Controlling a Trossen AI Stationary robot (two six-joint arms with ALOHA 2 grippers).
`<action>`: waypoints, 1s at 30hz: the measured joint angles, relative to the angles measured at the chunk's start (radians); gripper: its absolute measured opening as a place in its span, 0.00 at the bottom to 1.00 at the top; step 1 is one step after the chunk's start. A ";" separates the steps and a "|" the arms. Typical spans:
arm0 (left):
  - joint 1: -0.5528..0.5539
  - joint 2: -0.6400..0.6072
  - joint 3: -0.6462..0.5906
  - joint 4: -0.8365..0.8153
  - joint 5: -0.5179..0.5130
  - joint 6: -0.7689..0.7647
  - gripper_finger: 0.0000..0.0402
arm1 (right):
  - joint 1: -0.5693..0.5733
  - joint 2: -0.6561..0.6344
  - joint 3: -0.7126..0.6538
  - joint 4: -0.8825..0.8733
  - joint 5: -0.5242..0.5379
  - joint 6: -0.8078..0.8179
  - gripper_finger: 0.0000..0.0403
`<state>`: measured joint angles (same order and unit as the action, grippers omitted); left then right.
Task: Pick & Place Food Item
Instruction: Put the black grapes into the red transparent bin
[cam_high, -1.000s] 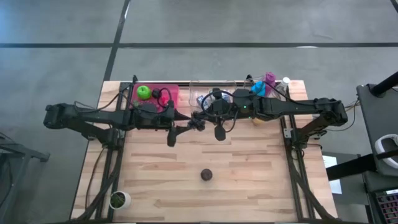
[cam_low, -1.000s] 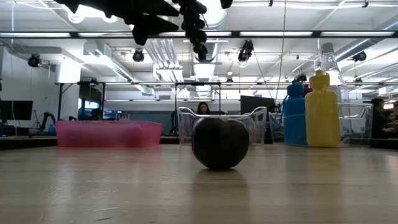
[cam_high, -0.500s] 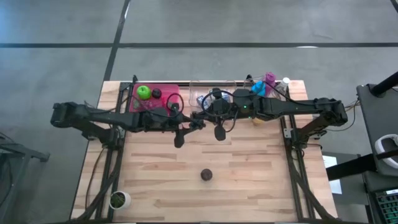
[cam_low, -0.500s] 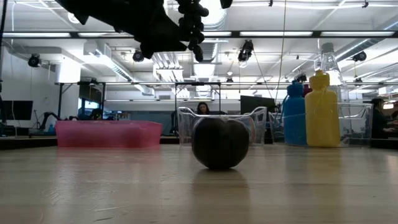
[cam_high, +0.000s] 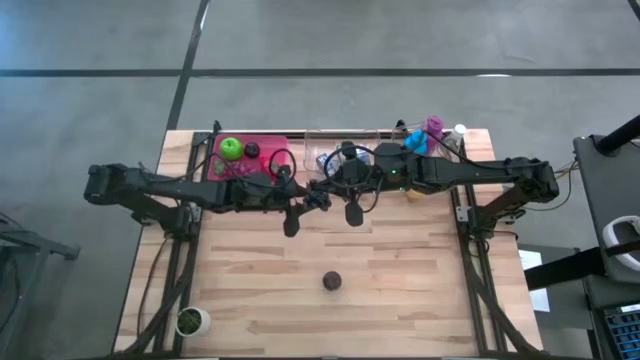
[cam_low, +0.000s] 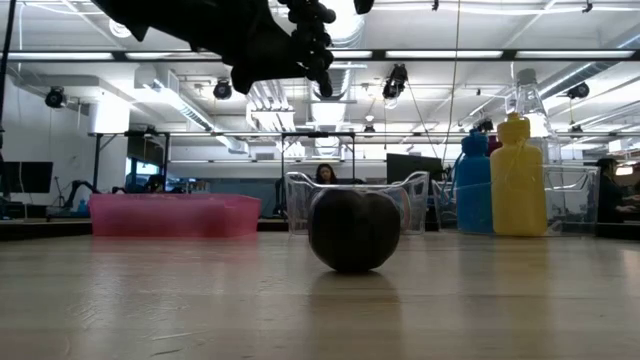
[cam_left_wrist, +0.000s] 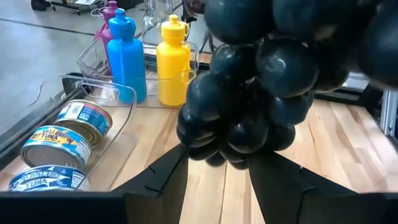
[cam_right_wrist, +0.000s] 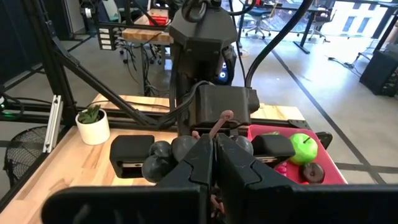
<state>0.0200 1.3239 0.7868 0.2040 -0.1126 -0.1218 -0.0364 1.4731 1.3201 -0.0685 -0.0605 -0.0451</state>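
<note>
Across the wooden table (cam_high: 400, 300), both dark arms reaching in from the sides, meeting above the back middle. Along the far edge, a pink bin (cam_high: 275, 150) on the left arm's side, a clear bin (cam_low: 296, 195) in the middle with tin cans (cam_left_wrist: 78, 118) lying in it, then a blue bottle (cam_left_wrist: 127, 56) and a yellow bottle (cam_left_wrist: 172, 59) standing upright side by side.

Above the table, just in front of the bins: left gripper (cam_high: 291, 218) facing the right gripper (cam_right_wrist: 212, 152). Right gripper pressed together on the stem of a dark grape bunch (cam_left_wrist: 249, 99), bunch hanging in the air between the two. Left gripper spread, one finger on either side of the bunch and close against it; no telling whether they squeeze it.

On the bare boards nearer the front, well apart from both grippers, a dark round plum (cam_low: 354, 229) sitting alone. In the pink bin, a green apple (cam_high: 231, 148) with a small dark item beside it. At the front left corner, a small potted plant (cam_high: 190, 321).
</note>
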 joint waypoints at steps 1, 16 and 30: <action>0.000 0.000 0.000 0.004 0.000 -0.009 0.41 | 0.000 0.000 0.000 0.000 0.000 0.000 0.02; 0.001 0.000 0.000 0.009 0.000 0.001 0.38 | 0.000 0.000 0.000 0.000 0.000 0.000 0.02; 0.001 0.000 0.000 0.009 0.000 0.021 0.02 | 0.000 0.000 0.000 0.000 0.000 0.000 0.02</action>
<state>0.0212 1.3239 0.7868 0.2134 -0.1124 -0.1005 -0.0364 1.4731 1.3201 -0.0689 -0.0601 -0.0448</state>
